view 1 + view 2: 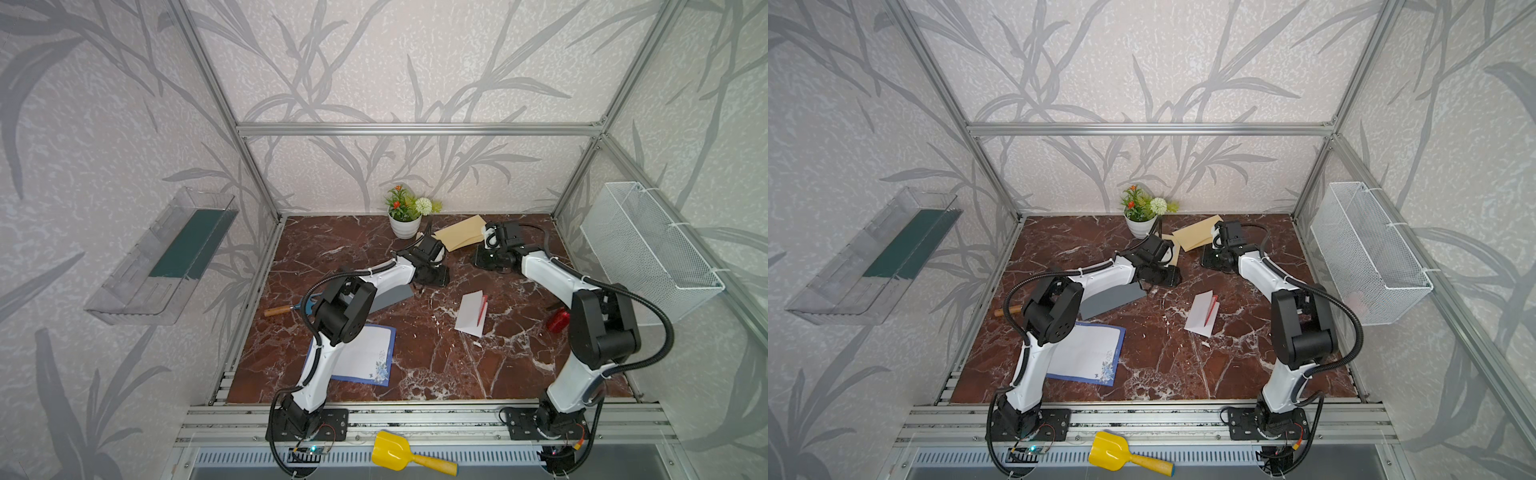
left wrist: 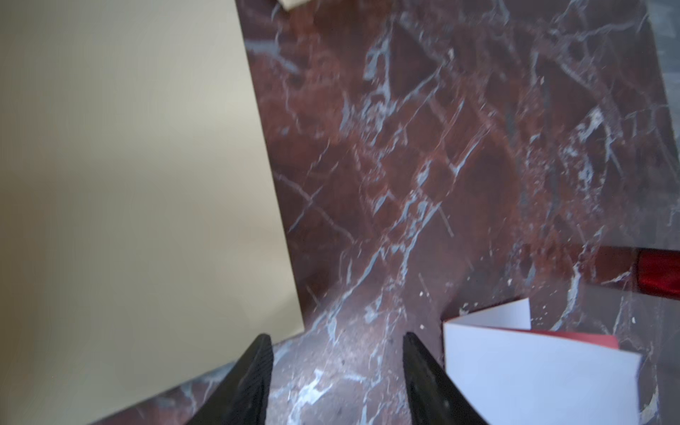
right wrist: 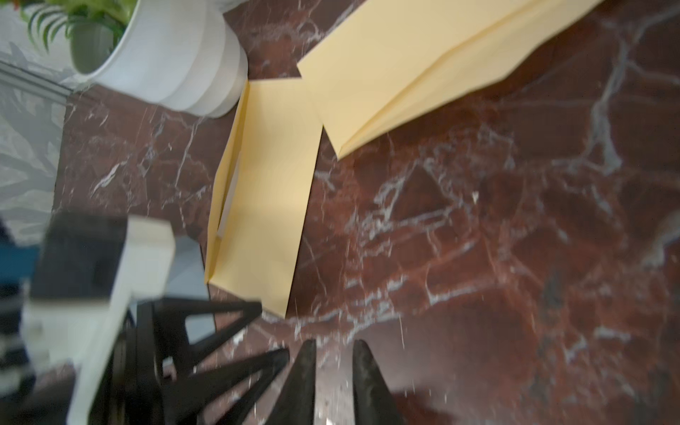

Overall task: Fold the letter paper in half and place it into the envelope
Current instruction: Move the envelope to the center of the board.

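Blue-bordered letter paper point(image 1: 365, 353) flat and unfolded at front left, partly under the left arm point(image 1: 320, 365); manila envelope point(image 1: 459, 232) at the back, near the plant pot point(image 1: 405, 226); left gripper point(image 2: 335, 336) wide, empty; right gripper point(image 3: 335, 343) narrowly parted, empty.

In both top views the biggest bare patch of the brown table point(image 1: 440, 365) is in the lower middle. It lies between the blue-edged letter paper point(image 1: 365, 357) at lower left and the folded white paper point(image 1: 471, 311) right of the middle. The back is crowded: the flower pot point(image 1: 404, 224), the tan envelope point(image 1: 461, 232) and both arm tips sit close together. A red thing point(image 1: 559, 320) lies by the right arm point(image 1: 552, 282). A grey sheet point(image 1: 395, 297) lies partly under the left arm point(image 1: 386, 274).
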Controlling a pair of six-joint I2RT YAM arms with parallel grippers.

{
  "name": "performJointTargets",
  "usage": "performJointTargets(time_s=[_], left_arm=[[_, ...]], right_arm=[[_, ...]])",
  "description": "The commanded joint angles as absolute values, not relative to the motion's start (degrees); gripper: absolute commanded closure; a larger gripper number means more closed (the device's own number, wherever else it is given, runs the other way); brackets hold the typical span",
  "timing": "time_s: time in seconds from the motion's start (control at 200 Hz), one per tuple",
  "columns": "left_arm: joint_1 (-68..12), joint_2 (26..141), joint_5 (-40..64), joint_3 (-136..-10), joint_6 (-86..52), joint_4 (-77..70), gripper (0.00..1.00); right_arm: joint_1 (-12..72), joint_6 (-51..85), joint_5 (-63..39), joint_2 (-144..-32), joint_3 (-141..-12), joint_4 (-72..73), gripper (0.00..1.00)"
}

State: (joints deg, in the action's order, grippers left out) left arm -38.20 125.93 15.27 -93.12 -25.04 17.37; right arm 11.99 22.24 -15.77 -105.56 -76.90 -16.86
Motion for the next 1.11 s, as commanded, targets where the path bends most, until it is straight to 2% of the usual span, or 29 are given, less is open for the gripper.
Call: performJointTargets(time_s=[0.0, 0.335, 0.575, 0.7, 1.1], left_arm=[[-38.5, 118.6, 14.4, -89.3, -26.7, 13.4, 0.44], [-38.4, 109.6, 10.2, -78.1, -28.8, 11.1, 0.43], [-38.2, 105.7, 7.6, -74.3, -29.2, 11.7, 0.44], [-37.9, 104.4, 6.5, -73.2, -28.8, 12.1, 0.44], [-36.5, 102.0, 5.9, -69.5, -29.6, 10.8, 0.43]], right_arm=[[11.8, 20.4, -13.8, -112.5, -86.0, -18.8, 0.79], [12.3, 15.1, -9.3, -135.1, -115.6, -33.2, 0.78], [13.3, 11.3, -5.9, -144.5, -129.5, -43.5, 0.77], [13.9, 10.9, -5.3, -143.8, -127.7, -43.6, 0.77], [14.5, 11.8, -5.2, -135.6, -110.7, -36.9, 0.77]])
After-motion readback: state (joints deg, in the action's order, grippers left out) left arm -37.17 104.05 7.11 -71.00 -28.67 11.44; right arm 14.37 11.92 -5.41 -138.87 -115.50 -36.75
